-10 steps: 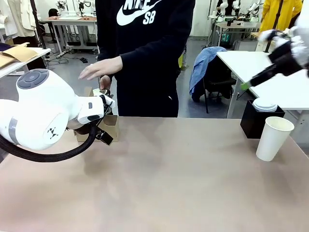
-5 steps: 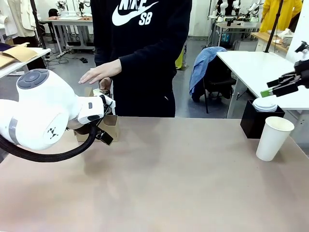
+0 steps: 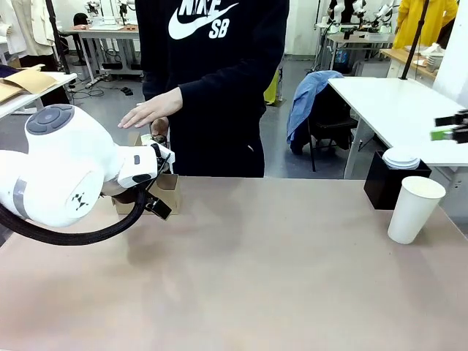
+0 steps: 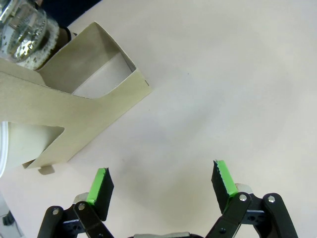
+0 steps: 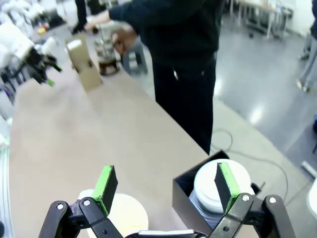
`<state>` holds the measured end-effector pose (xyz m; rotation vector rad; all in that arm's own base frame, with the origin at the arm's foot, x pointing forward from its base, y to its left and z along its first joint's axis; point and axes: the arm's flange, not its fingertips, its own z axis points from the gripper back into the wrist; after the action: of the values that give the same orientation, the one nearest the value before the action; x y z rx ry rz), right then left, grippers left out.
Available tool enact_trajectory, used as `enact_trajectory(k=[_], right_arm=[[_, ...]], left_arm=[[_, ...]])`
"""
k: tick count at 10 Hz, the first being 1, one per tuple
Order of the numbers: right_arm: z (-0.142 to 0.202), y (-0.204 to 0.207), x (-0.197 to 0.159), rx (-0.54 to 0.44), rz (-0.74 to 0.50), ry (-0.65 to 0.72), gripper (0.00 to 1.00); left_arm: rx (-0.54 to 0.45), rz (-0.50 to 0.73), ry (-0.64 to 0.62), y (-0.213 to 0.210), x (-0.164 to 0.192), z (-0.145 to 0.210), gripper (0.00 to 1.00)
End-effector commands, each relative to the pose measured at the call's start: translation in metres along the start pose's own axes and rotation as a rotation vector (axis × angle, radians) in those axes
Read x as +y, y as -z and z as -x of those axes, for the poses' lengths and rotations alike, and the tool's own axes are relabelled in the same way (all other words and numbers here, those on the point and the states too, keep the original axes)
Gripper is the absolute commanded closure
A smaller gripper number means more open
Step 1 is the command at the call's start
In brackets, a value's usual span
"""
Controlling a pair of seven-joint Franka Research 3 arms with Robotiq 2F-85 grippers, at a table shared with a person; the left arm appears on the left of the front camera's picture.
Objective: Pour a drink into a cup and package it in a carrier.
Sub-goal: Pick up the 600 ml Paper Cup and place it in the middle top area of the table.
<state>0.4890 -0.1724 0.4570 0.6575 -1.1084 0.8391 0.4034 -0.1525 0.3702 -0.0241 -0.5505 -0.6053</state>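
Observation:
The white paper cup [image 3: 414, 208] stands upright at the table's right end; its rim [image 5: 124, 214] shows just below my right gripper [image 5: 163, 186], which hangs open above it with nothing held. At the far left stands the brown carrier [image 3: 170, 187], partly hidden by my left arm. My left gripper [image 4: 161, 183] is open over bare table beside the carrier [image 4: 74, 114]. The glass press jug [image 5: 106, 57], dark drink inside, stands behind the carrier, and the person's hand [image 3: 150, 110] hovers over it. The jug's glass [image 4: 22, 29] shows at a corner.
A black box [image 3: 382, 186] holding a stack of white lids [image 3: 402, 157] sits just behind the cup. The person stands at the far edge, left of centre. A wide stretch of table lies between carrier and cup.
My right gripper has drawn back to the right, from above the black box to the picture's right edge. The left arm has stayed put. The person's hand barely shifted.

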Motion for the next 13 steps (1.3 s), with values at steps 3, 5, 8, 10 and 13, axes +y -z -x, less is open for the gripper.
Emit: enact_trajectory(k=[3,5,8,10,13], right_arm=[[0.1,-0.022,-0.039,-0.227,-0.145,-0.019,0.0],[0.148,-0.028,-0.034,-0.283,-0.171,-0.041,0.0],[0.194,-0.018,-0.022,-0.294,-0.226,-0.094,0.0],[0.196,-0.006,-0.015,-0.289,-0.298,-0.049,0.0],[0.204,-0.005,-0.015,-0.287,-0.244,-0.045,0.0]], left_arm=[[0.0,0.001,-0.001,0.0,0.0,0.0,0.0],[0.0,0.001,-0.001,0.0,0.0,0.0,0.0],[0.0,0.001,-0.001,0.0,0.0,0.0,0.0],[0.0,0.001,-0.001,0.0,0.0,0.0,0.0],[0.0,0.001,-0.001,0.0,0.0,0.0,0.0]])
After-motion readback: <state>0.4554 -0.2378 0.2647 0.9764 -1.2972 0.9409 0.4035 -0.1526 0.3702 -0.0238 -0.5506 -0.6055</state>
